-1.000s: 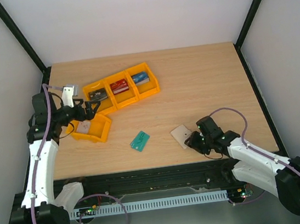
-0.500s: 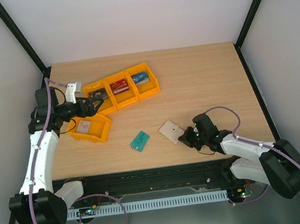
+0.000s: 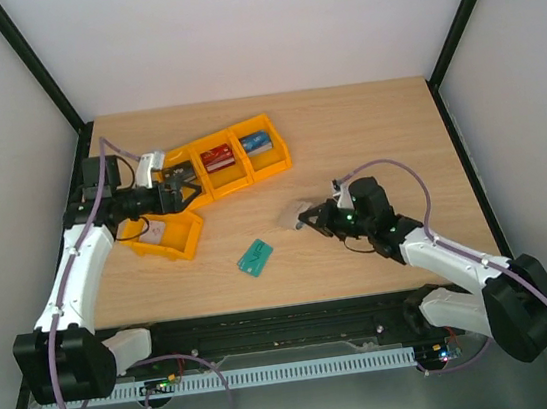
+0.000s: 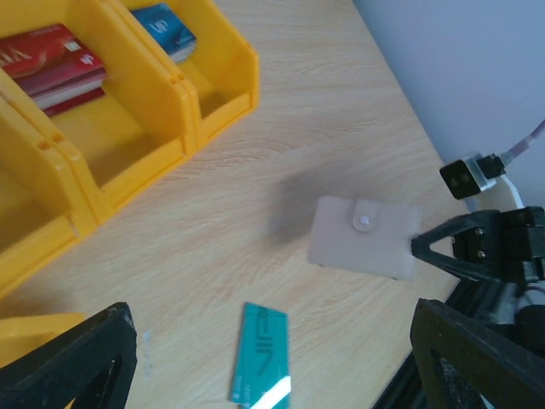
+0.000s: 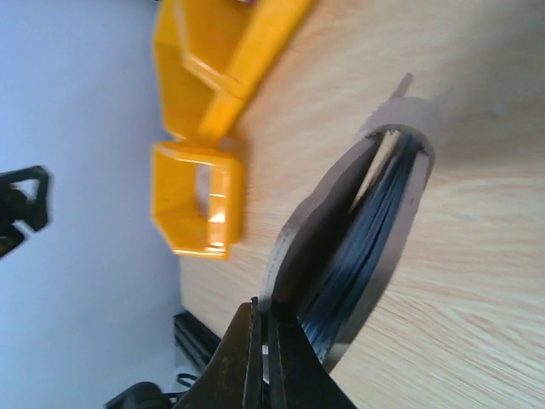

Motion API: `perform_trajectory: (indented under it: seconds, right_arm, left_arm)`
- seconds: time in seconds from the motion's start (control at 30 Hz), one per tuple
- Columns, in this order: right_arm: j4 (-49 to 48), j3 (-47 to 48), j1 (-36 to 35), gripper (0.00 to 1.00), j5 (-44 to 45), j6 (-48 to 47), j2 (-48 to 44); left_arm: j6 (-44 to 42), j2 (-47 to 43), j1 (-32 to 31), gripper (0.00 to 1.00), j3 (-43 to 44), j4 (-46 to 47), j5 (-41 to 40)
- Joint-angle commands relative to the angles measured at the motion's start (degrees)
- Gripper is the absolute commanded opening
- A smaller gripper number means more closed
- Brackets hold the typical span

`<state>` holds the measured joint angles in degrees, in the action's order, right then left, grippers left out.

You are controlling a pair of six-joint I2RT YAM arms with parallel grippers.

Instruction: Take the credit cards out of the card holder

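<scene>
Card holder (image 3: 293,214) sits at the tip of the right tool (image 3: 309,221), which is clamped tight on its edge, raised over the bench (image 3: 364,122); left tool (image 3: 180,189) spread wide, empty, above yellow bins (image 3: 233,179).

Left arm reaches forward, left gripper (image 3: 187,188) spread wide; right arm stretched low, right gripper (image 3: 311,220) pinched on the wallet (image 4: 364,237)

The beige card holder (image 4: 364,239), folded shut, hangs above the table (image 4: 255,170), credit cards (image 5: 362,243) inside.
</scene>
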<state>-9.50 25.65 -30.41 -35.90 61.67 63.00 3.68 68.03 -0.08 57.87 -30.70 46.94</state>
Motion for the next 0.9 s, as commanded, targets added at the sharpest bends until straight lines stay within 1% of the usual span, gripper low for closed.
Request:
perform_trajectory:
  seconds: [0.0,0.03,0.1,0.13,0.17,0.23,0.3,0.4,0.47,0.57,0.7,0.73,0.8,0.87]
  right_arm:
    - [-6.6,6.0,-0.3,0.02,-4.5,-2.3,-0.2]
    - [-7.7,7.5,-0.3,0.02,-5.5,-2.5,0.5]
    - [-10.0,10.4,-0.3,0.02,-7.8,-2.3,2.0]
    - [-11.4,11.8,-0.3,0.02,-8.3,-2.2,2.7]
    - [-12.6,13.0,-0.4,0.02,-8.4,-1.8,3.2]
    - [-16.2,15.0,-0.5,0.02,-8.5,-0.7,3.9]
    - [-20.3,16.5,-0.7,0.02,-8.9,0.4,4.8]
    - [-27.5,18.4,-1.3,0.02,-12.5,0.8,6.7]
    - [-30.7,19.0,-1.6,0.02,-15.1,0.1,7.7]
    - [-31.1,20.4,-1.7,0.02,-16.8,-1.3,8.9]
    - [-31.0,22.5,-2.4,0.02,-18.9,-2.4,9.9]
    - [-30.5,22.9,-2.5,0.02,-18.9,-3.1,9.8]
    - [-29.9,22.9,-3.0,0.02,-19.1,-4.3,9.6]
    - [-29.9,22.6,-3.4,0.02,-19.1,-4.6,9.6]
  left_arm:
    - [-2.4,0.8,0.3,0.85,2.4,-4.7,10.0]
    - [-2.3,0.9,1.0,0.81,2.2,-4.7,15.1]
    - [-0.4,0.6,2.7,0.79,1.4,-3.3,24.3]
    - [1.3,0.2,3.4,0.79,0.9,-2.2,26.5]
    - [3.1,-0.1,3.7,0.79,0.6,-1.0,26.8]
    - [4.8,0.0,3.6,0.79,0.9,-0.5,23.5]
    - [6.6,0.8,3.0,0.83,1.4,0.6,21.7]
    - [11.7,2.7,1.1,0.9,1.9,4.8,22.4]
    - [17.3,4.4,-0.5,0.93,1.6,10.1,23.7]
    - [25.2,7.5,-3.1,0.94,2.2,17.6,24.7]
    - [26.6,10.8,-8.3,0.96,4.4,19.5,24.6]
    - [28.6,11.3,-9.4,0.97,4.2,21.4,25.3]
    - [35.5,12.2,-11.0,0.98,3.0,29.4,27.8]
    - [38.8,12.8,-11.7,0.98,2.9,33.1,28.3]
